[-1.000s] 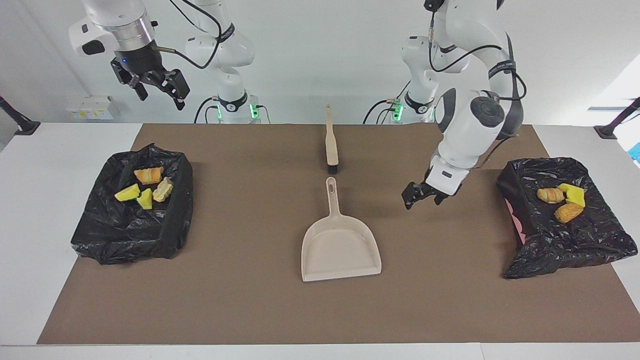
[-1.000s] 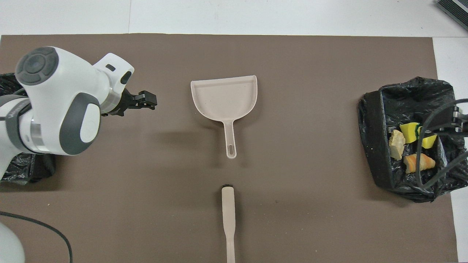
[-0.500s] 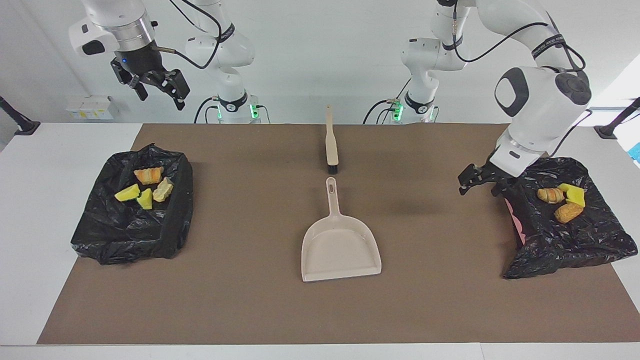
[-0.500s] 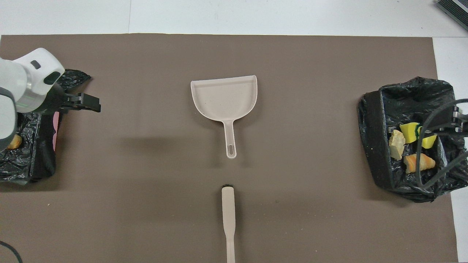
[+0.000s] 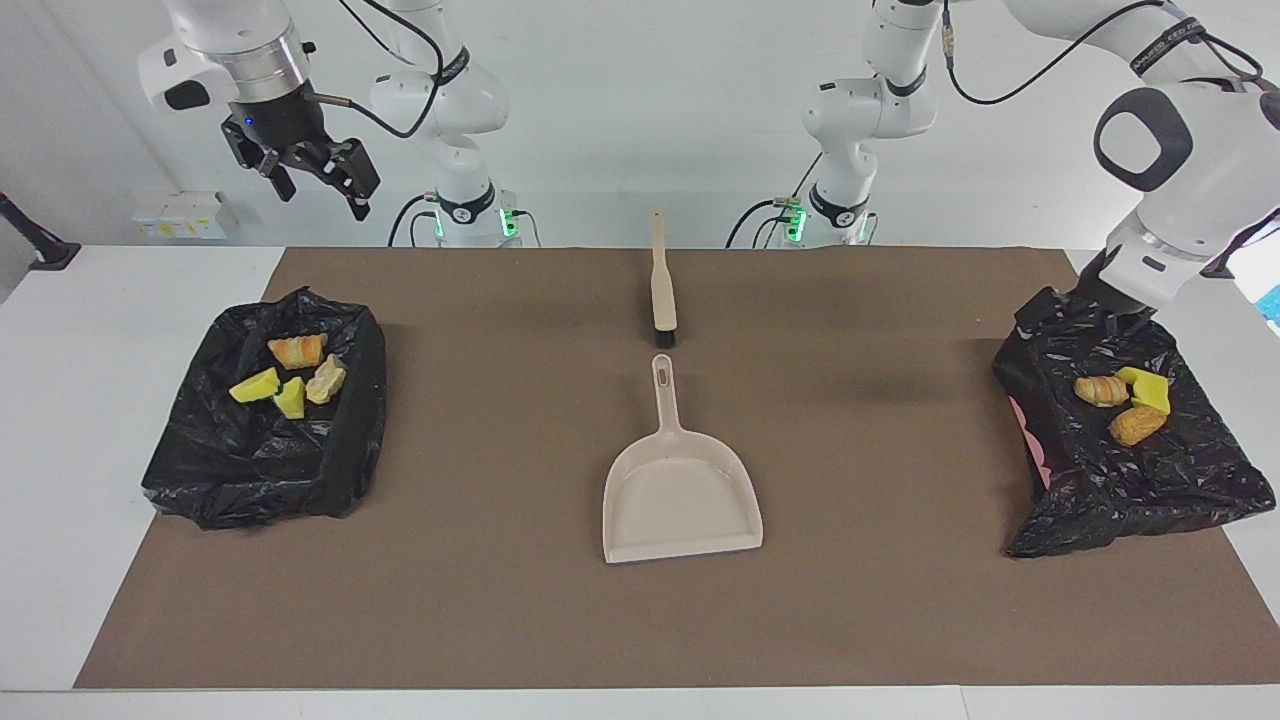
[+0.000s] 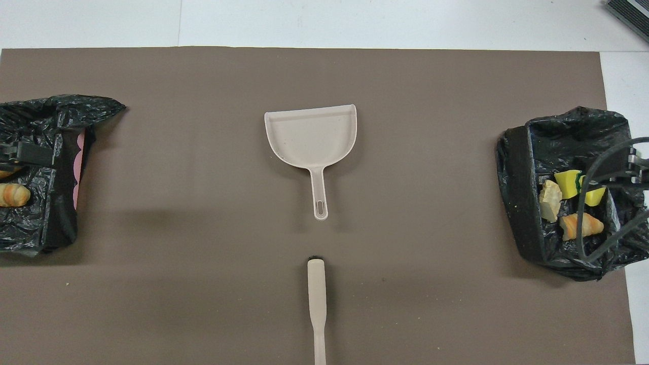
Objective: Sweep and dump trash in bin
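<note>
Left gripper (image 5: 1085, 300) moved over its bin (image 5: 1190, 480); seven trash pieces binned.

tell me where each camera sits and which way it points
facing view: high across the table, looking back at the robots; both arms show, right gripper raised, left arm reaching down to a bin.
overhead view: high above the robots' end, looking forward and steeply down; both grippers, at opposite edges, and the right arm's cable show.
shared: dustpan, brush and both bins with trash, seen half a turn apart.
</note>
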Controlling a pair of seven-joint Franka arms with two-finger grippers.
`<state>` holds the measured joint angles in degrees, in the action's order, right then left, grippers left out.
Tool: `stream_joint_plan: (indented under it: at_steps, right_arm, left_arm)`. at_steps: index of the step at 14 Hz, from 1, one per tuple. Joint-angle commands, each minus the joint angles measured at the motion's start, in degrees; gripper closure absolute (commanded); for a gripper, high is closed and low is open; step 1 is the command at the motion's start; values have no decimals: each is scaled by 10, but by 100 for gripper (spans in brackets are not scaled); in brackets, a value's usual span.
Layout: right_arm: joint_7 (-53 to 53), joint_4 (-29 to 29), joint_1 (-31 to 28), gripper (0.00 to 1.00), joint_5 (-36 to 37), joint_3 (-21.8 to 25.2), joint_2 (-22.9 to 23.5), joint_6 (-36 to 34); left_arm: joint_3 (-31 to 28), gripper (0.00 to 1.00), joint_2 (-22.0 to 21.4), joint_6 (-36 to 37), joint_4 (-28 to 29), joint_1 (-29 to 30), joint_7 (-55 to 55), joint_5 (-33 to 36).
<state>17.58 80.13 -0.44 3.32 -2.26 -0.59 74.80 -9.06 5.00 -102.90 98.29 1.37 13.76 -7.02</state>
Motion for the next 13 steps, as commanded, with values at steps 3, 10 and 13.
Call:
stream_joint_plan:
  at_steps: [3, 10, 13]
  right_arm:
    - [-20, 15, -12, 0, -12, -5, -12, 8]
    - [-35, 17, -13, 0, -45, 2, -8, 53]
    - [-36, 24, -13, 0, -42, 2, -13, 52]
  left_arm:
    - [14, 0, 0, 51, -52, 10, -2, 25]
    - [18, 0, -46, 118, -78, -64, -110, 68]
    - [17, 0, -85, 131, -37, -64, -109, 69]
